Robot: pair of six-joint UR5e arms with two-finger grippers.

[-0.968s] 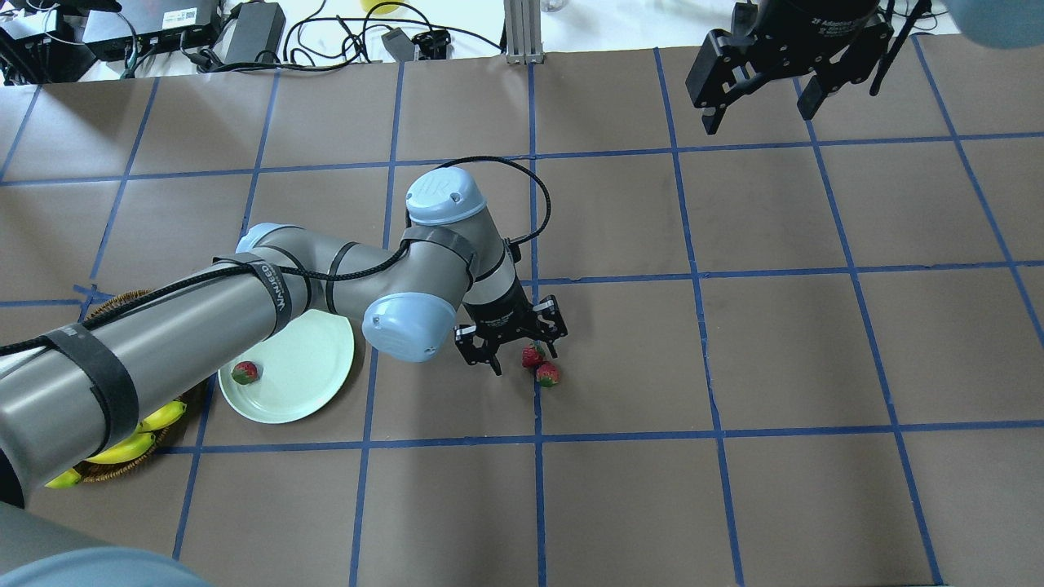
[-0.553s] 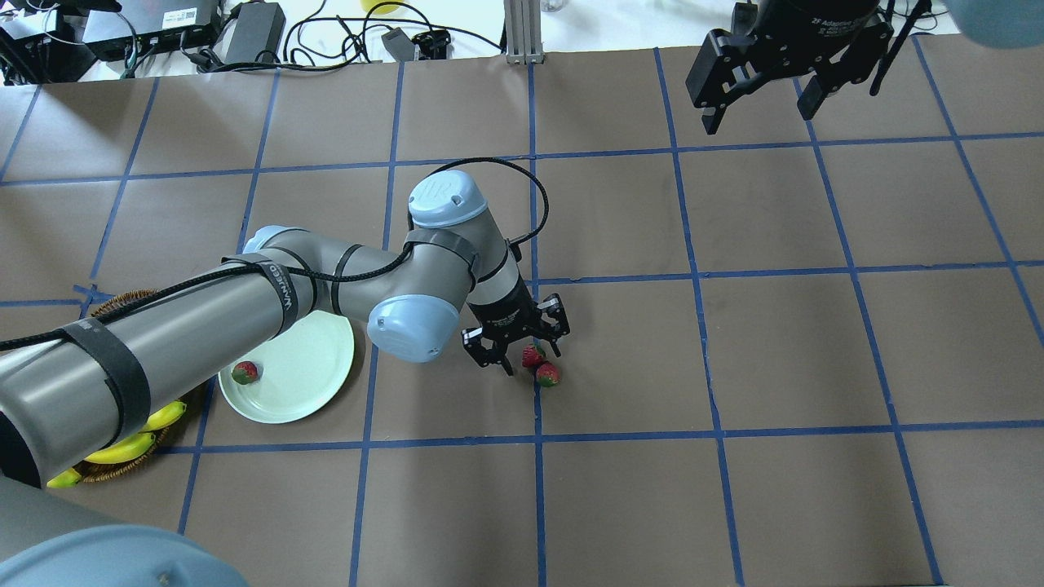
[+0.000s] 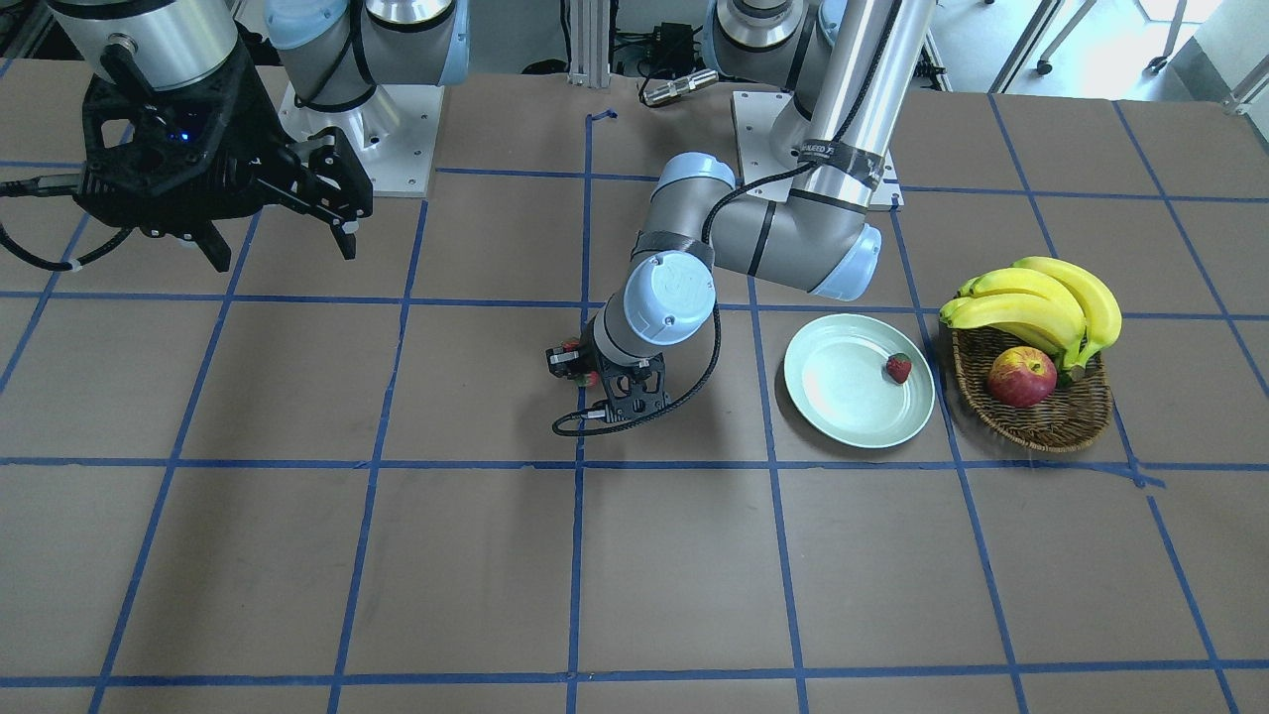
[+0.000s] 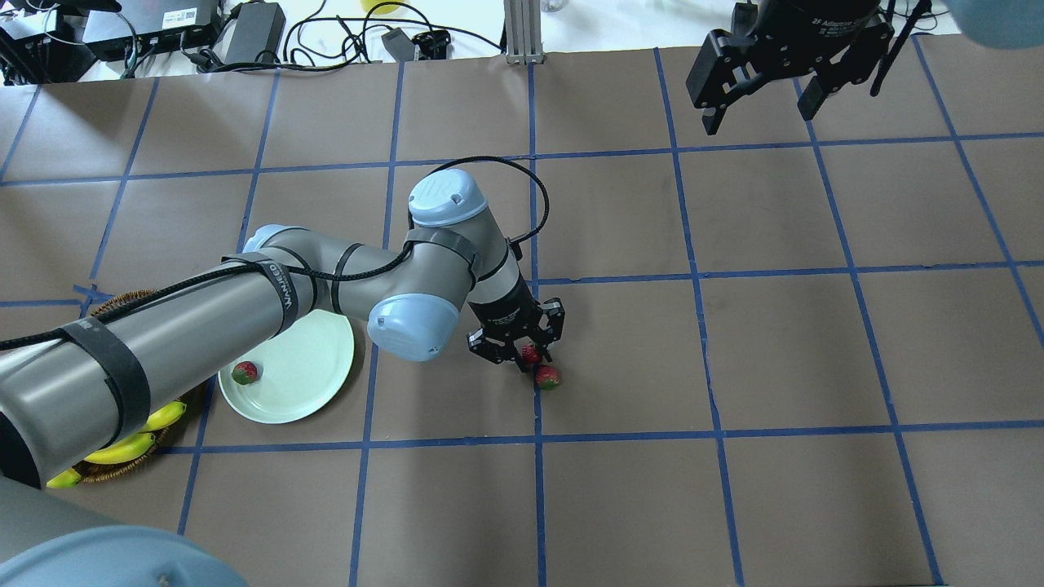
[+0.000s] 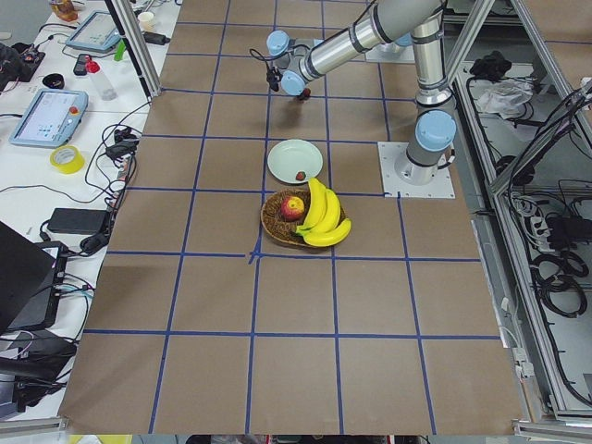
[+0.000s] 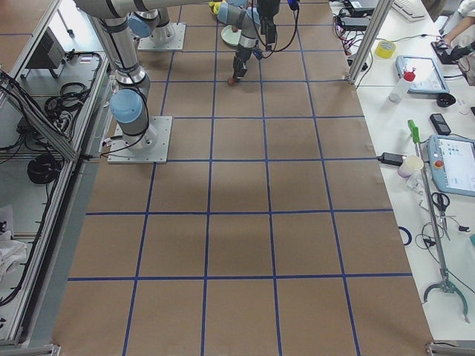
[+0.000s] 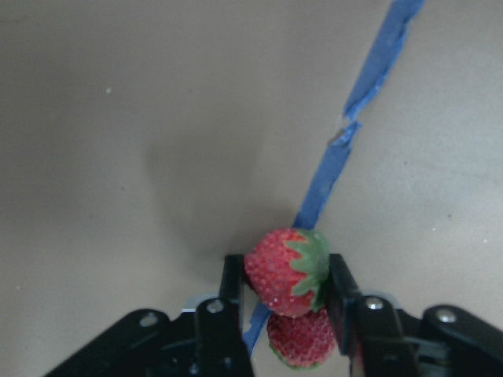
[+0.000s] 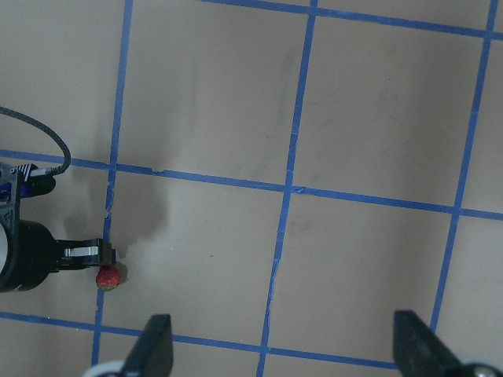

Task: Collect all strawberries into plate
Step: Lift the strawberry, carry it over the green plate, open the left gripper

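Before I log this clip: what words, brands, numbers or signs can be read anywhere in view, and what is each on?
"WANEED": black strap on the left arm; small, reading unsure.
"2F Adaptive": white print on the housing above the right pincer; the rest is unreadable.
"UR": faint logo on the blue joint cap.
White label on the black box beyond the table: too small to read.

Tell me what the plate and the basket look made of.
Plate: likely plastic or melamine, possibly glazed ceramic; smooth pale mint surface with glossy sheen. Basket: woven wicker or rattan, matte brown; interlaced strands show along its rim.
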